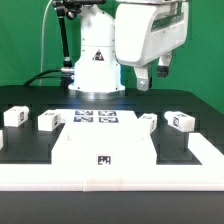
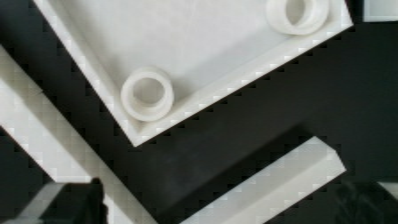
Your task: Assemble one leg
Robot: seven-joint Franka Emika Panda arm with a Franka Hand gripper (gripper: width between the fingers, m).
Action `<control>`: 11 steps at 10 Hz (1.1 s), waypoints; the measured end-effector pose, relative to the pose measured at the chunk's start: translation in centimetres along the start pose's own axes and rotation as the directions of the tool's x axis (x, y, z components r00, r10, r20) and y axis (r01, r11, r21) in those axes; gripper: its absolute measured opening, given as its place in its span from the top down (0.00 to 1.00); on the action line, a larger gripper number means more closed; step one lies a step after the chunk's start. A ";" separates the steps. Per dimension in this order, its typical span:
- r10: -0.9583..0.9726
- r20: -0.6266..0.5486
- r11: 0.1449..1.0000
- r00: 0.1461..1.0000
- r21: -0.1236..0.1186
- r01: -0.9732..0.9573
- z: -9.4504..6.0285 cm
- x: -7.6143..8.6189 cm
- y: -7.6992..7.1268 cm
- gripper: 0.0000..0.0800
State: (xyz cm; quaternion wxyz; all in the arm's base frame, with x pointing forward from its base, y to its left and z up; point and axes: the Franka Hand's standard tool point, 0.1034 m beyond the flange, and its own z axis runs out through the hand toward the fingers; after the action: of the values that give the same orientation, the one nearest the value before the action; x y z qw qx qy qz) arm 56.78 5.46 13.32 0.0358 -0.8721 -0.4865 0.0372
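Behind the panel (image 1: 90,145), toward the exterior view's right, a leg (image 1: 147,120) lies on the tabletop (image 1: 25,137) while your jaws hang parted and empty near the panel's front right corner, so move over the leg, descend, straddle the leg's narrow sides, then clench.
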 end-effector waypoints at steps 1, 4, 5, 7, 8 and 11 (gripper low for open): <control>-0.070 -0.026 0.997 0.997 -0.040 0.069 0.9 -0.5 0.2 0.19; -0.258 -0.012 0.959 0.966 -0.123 0.254 2.3 -2.1 0.3 0.19; -0.307 0.021 0.944 0.951 -0.120 0.307 2.8 -2.5 0.4 0.19; -0.312 0.039 0.944 0.949 -0.099 0.314 3.2 -2.8 0.4 0.19; -0.312 0.039 0.944 0.949 -0.098 0.314 3.2 -2.8 0.4 0.19; -0.374 0.030 0.916 0.927 -0.145 0.375 4.3 -2.9 -0.1 0.19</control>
State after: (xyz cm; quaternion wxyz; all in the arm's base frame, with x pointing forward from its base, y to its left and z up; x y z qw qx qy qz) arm 54.75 3.17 9.17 -0.0228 -0.7631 -0.6458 -0.0058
